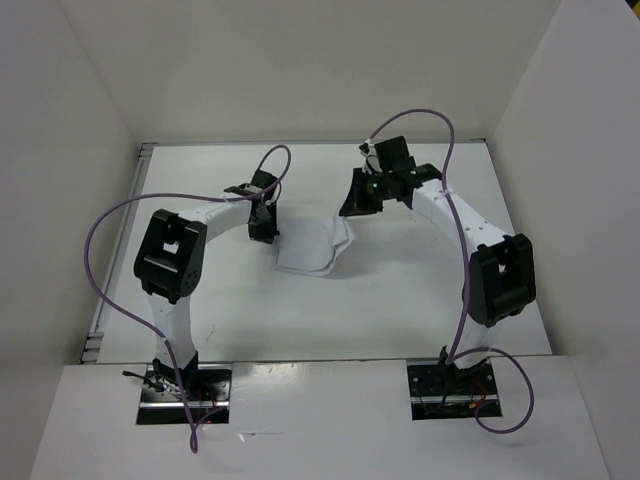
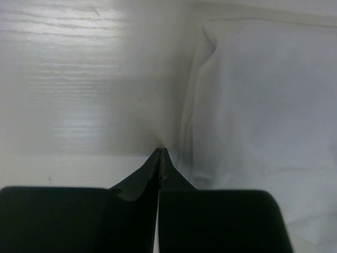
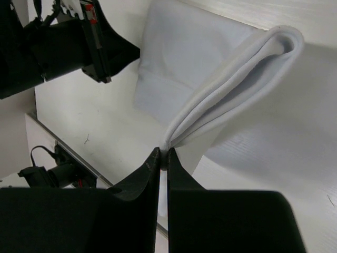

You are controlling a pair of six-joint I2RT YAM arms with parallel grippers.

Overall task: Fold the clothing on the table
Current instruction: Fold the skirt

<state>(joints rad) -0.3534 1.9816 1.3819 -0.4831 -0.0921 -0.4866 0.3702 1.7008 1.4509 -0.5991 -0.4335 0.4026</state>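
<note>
Top view: clothing (image 1: 312, 245) lies mid-surface (image 1: 400, 310), well clear of all four edges, between the two arms. Left pincer (image 1: 264, 232) sits at its left edge. Right pincer (image 1: 352, 208) is at its right edge, which is raised off the surface.

Left wrist view: left pincer (image 2: 161, 154) clenched, tips at the fabric's border where creases converge. It probably has a pinch of cloth, but the view does not settle it.

Right wrist view: right pincer (image 3: 164, 155) clenched on a doubled hem of the clothing (image 3: 237, 74), which arches up in a loop.

Risks: if the left tips closed on nothing, that side will drag or stay flat and the fold will go askew. The thin hem could also slip from the right grip under tension.
</note>
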